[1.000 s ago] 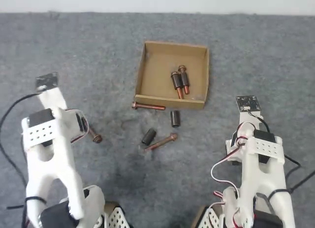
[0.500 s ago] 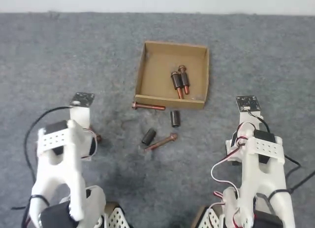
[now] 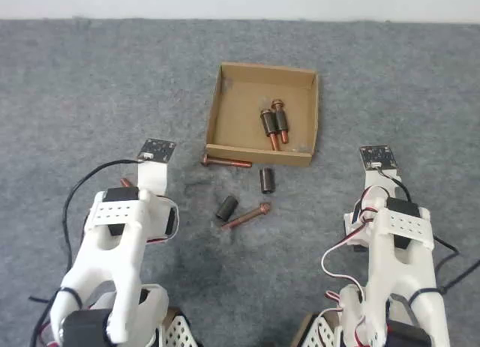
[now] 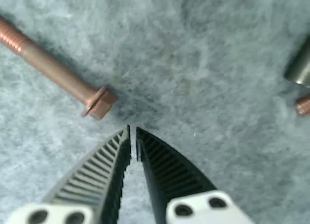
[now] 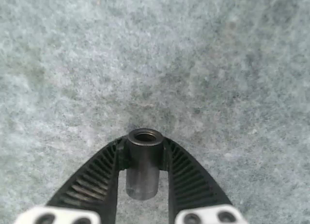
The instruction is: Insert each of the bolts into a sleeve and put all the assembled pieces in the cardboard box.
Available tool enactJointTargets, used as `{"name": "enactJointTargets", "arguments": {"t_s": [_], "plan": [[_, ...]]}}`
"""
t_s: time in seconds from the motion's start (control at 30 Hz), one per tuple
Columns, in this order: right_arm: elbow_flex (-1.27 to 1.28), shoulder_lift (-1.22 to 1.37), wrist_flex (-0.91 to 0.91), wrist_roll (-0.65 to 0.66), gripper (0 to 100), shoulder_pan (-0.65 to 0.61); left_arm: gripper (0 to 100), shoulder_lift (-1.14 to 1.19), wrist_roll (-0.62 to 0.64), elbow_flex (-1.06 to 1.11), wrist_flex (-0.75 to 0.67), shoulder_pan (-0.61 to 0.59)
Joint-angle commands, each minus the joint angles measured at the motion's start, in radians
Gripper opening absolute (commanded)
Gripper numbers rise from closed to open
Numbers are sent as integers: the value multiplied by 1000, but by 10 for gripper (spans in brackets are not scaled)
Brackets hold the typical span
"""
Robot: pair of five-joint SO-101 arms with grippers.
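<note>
The cardboard box [image 3: 307, 115] holds two bolts fitted in sleeves [image 3: 272, 125]. On the carpet in front of it lie a copper bolt [image 3: 225, 162], a black sleeve [image 3: 267, 180], another sleeve [image 3: 226, 207] and a second bolt [image 3: 245, 216]. My left arm [image 3: 127, 227] stands left of these. Its gripper [image 4: 133, 132] is shut and holds nothing, with its tips just short of the hex head of a third bolt [image 4: 99, 100]. My right gripper [image 5: 144, 141] is shut on a black sleeve [image 5: 143, 161], held with its bore facing up over bare carpet, right of the box front.
Grey carpet covers the whole work area. A sleeve's end [image 4: 300, 67] and a bolt tip [image 4: 302, 105] show at the edge of the left wrist view. Open carpet lies on both sides of the box and between the arms.
My left arm has swung right toward the middle of the carpet and now covers most of the bolt that lay beside it. The right arm and loose parts have not moved.
</note>
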Motion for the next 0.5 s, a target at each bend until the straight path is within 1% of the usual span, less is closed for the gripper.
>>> {"name": "enactJointTargets", "arguments": {"t_s": [0.0, 0.1, 0.17, 0.23, 0.3, 0.4, 0.47], "plan": [[0, -35, -10, 17, 7, 15, 11, -46, 2, -35, 15, 2], [0, -35, -10, 17, 7, 15, 11, -46, -40, -128, 143, -51], [0, -35, -10, 17, 7, 15, 11, -38, -44, -186, 193, -103], [0, -35, -10, 17, 7, 13, 11, -34, -32, -217, 181, -152], [0, -35, -10, 17, 7, 13, 11, -34, -3, -219, 132, -187], [0, -35, -10, 17, 7, 13, 11, -32, 14, -189, 89, -195], [0, -35, -10, 17, 7, 13, 11, -32, 25, -153, 58, -166]]}}
